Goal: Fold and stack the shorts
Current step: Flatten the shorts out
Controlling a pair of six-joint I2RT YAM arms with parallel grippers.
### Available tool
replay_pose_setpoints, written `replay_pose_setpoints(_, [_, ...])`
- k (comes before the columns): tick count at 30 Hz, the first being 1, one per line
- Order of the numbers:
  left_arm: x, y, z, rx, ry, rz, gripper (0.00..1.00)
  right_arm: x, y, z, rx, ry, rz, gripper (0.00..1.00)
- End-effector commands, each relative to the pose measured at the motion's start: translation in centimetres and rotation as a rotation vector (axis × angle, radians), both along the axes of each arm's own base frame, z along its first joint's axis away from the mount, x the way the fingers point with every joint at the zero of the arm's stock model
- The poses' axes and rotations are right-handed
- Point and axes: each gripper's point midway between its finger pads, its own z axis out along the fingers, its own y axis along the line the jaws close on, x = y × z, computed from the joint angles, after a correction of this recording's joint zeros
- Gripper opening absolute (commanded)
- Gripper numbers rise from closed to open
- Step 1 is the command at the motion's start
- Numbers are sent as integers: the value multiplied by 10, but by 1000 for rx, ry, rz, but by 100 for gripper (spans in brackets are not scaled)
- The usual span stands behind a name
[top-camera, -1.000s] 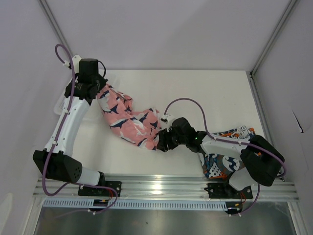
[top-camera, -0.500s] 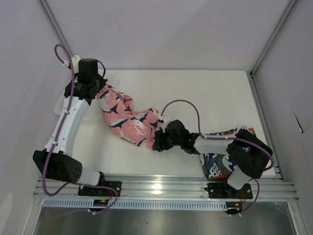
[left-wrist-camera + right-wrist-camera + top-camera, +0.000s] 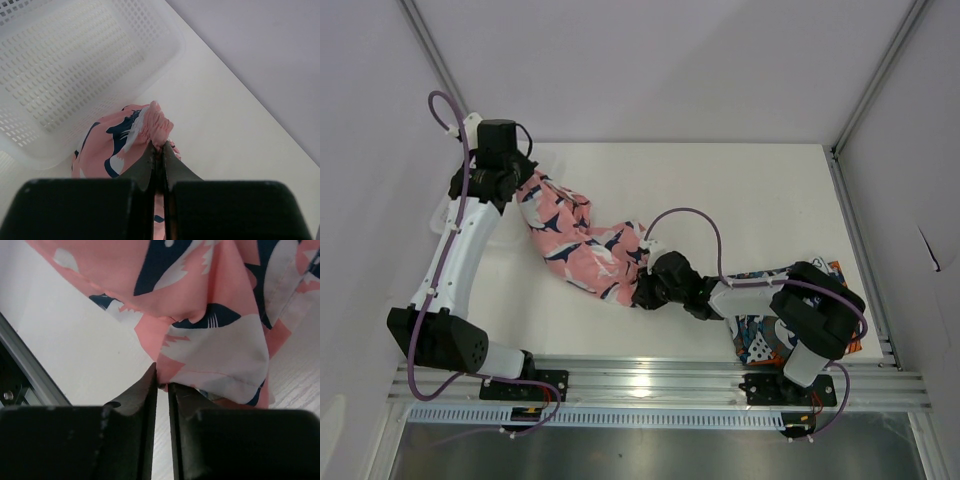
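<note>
The pink shorts [image 3: 585, 245] lie drawn out in a rumpled band on the white worktop [image 3: 720, 190], their long axis running on a slant from far left down to near centre. At the far-left end the left fingers [image 3: 159, 149] are clenched flat together on a gathered fold of the pink cloth, just beside the white mesh basket [image 3: 75, 55]. At the other end the right fingers [image 3: 161, 384] sit at the lower hem. Only a thin slit shows between them, and a corner of the hem reaches into it, so I cannot tell whether they have a true grip on the cloth or merely stand against it.

The coming move seems to turn on that hem. It lies straight ahead of the right fingers, and the right arm is the nearer one by far (the left is tied up at the opposite end). With both ends held, the band could be pulled straight along its own length before folding.

The printed shorts [image 3: 758, 338] lie well apart at near right, partly hidden under the right arm, and look folded, so the stacking seems already begun
</note>
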Motion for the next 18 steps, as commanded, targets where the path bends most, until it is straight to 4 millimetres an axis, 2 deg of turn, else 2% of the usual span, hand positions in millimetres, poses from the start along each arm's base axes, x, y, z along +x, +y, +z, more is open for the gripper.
replay_pose_setpoints(1, [-3,4,34,-13,-87,0,0,20,7,15,46,-69,-80,14])
replay_pose_setpoints(2, [-2,4,34,-18,-88,-1,0,21,8,19,61,-80,-91,10])
replay_pose_setpoints(3, [-2,3,32,-25,-83,-7,0,25,4,28,74,-114,-127,2])
replay_pose_setpoints(4, [-2,3,31,-28,-78,-7,0,22,-2,27,72,-119,-133,0])
replay_pose_setpoints(9, [-2,4,31,-53,-77,-10,0,12,-16,60,132,-185,-110,0])
replay_pose_setpoints(13, [-5,3,30,-85,-52,-4,0,-10,-29,90,210,-233,-34,0])
replay_pose_setpoints(15, [-3,1,35,-103,-47,0,0,-17,-42,112,249,-273,-25,0])
replay_pose_setpoints(16, [-7,1,31,-107,-17,6,0,-19,-47,121,263,-291,-26,0])
replay_pose_setpoints(17, [-4,1,38,-118,-26,12,0,-19,-59,139,291,-320,-40,0])
replay_pose_setpoints(18, [-5,2,36,-122,-13,18,0,-19,-65,148,299,-341,-44,0])
